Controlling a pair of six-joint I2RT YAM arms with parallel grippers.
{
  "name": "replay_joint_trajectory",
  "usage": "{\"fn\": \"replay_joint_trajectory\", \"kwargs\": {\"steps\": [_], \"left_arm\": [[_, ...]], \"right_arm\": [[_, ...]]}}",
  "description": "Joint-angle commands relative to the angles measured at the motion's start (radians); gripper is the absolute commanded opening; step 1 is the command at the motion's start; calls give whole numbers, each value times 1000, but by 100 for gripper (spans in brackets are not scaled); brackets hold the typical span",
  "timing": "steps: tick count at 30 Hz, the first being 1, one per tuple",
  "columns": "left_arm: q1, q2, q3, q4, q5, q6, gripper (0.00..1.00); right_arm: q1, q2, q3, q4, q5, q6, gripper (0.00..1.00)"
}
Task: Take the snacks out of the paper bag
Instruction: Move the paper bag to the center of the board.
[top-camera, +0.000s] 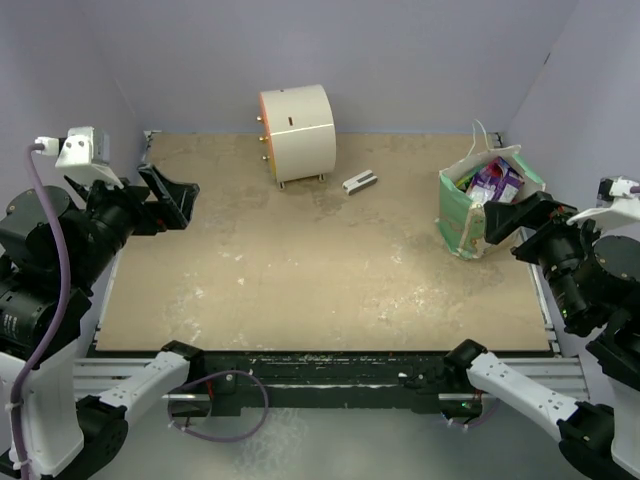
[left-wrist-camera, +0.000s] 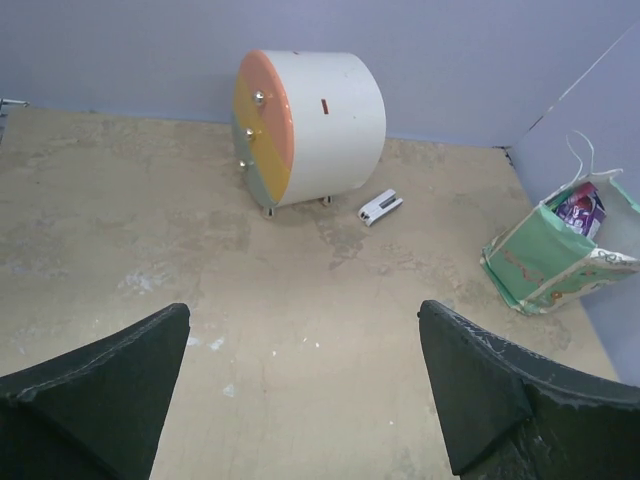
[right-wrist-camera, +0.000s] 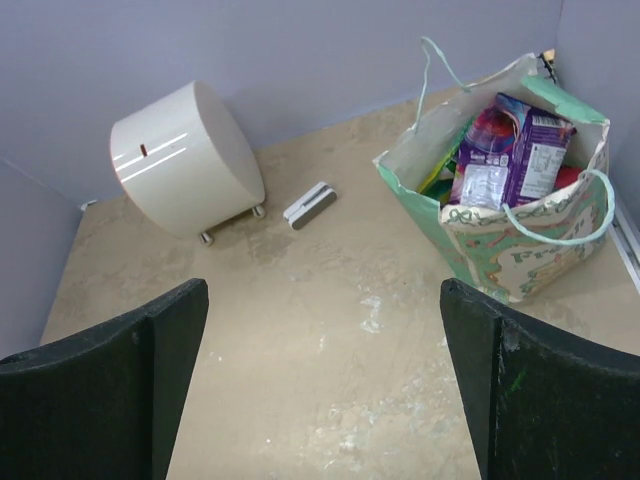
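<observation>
Two arms flank the worktop (top-camera: 300, 270). The left gripper (top-camera: 176, 196) hangs over the worktop's left edge, jaws spread wide and empty, well apart from the paper bag (right-wrist-camera: 505, 262). The bag stands open near the far right corner with the snacks (right-wrist-camera: 508, 148) inside it; a purple packet sticks up, with green and red ones beside it. The right gripper (top-camera: 492, 222), also wide open and empty, hovers just beside the bag. A white drum (top-camera: 298, 132) and a small grey block (top-camera: 359, 182) sit at the back.
</observation>
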Motion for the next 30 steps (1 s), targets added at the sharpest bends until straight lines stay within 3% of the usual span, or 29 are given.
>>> {"fn": "replay_joint_trajectory", "kwargs": {"steps": [1,15,23,30], "left_arm": [[1,-22,-28,25,-30,-15,99],[2,-100,-178,83,-99,-45,99],[3,-97,-218,116,-86,-51,99],[4,-77,-235,135,-66,-75,99]], "right_arm": [[-3,22,-6,-64,36,80,100],[-6,87,-21,-161,72,283,100],[-9,73,-151,110,-129,130,100],[-11,105,-228,191,-20,173,100]]}}
